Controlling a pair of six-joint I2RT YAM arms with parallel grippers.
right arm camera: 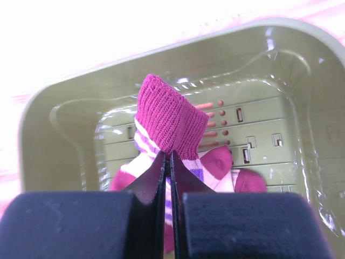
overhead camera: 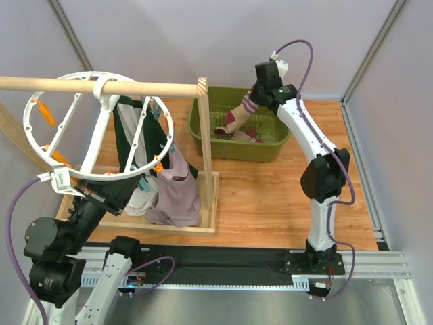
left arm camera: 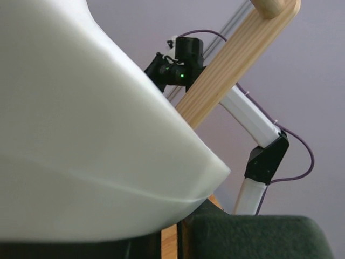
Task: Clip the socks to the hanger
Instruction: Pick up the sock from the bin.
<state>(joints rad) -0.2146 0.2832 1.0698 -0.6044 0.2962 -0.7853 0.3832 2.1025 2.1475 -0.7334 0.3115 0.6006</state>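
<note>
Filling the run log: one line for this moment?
right gripper: shut on sock cuff, over green bin | left gripper: shut on hanger rim | other socks: in bin

The wooden table (overhead camera: 270,196) carries 1 green bin (overhead camera: 237,152) and, apparently lying flat, the wooden frame's base (overhead camera: 169,229).

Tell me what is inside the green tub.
In the green tub lie loose striped socks; the right gripper pinches one sock by its maroon end. That sock and the fingers hide whatever lies beneath.

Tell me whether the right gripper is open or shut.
Shut: the right gripper pinches the maroon cuff of a sock above the green bin.
</note>
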